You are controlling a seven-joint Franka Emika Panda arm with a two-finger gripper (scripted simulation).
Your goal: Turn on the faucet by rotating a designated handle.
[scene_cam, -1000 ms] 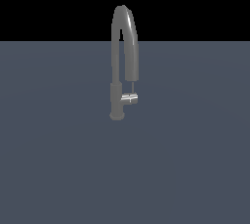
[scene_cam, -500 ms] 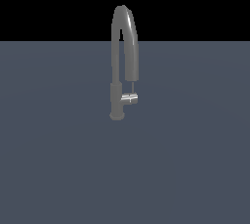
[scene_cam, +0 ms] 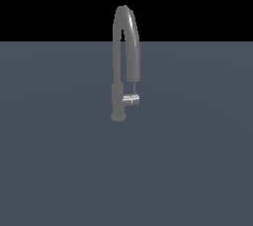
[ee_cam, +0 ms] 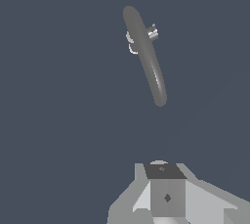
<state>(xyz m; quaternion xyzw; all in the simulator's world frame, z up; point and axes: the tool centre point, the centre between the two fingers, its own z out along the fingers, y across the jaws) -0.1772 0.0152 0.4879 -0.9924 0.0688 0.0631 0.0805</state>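
The faucet [scene_cam: 123, 57] is a tall matte grey gooseneck tap that stands upright on the dark grey floor. Its arched spout comes down on the exterior view's right of the base column. The handle [scene_cam: 131, 100] is a short shiny silver stub on the exterior view's right side of the base column, with a thin rod rising from it. The wrist view looks down on the faucet [ee_cam: 145, 54] from above, and the handle [ee_cam: 152, 33] shows beside the arch. My gripper [ee_cam: 163, 170] shows only in the wrist view, as a grey block well apart from the faucet. Its jaws are not clearly visible. The arm is out of the exterior view.
A flat dark grey floor [scene_cam: 59, 170] runs all around the faucet, and a black background lies above the horizon.
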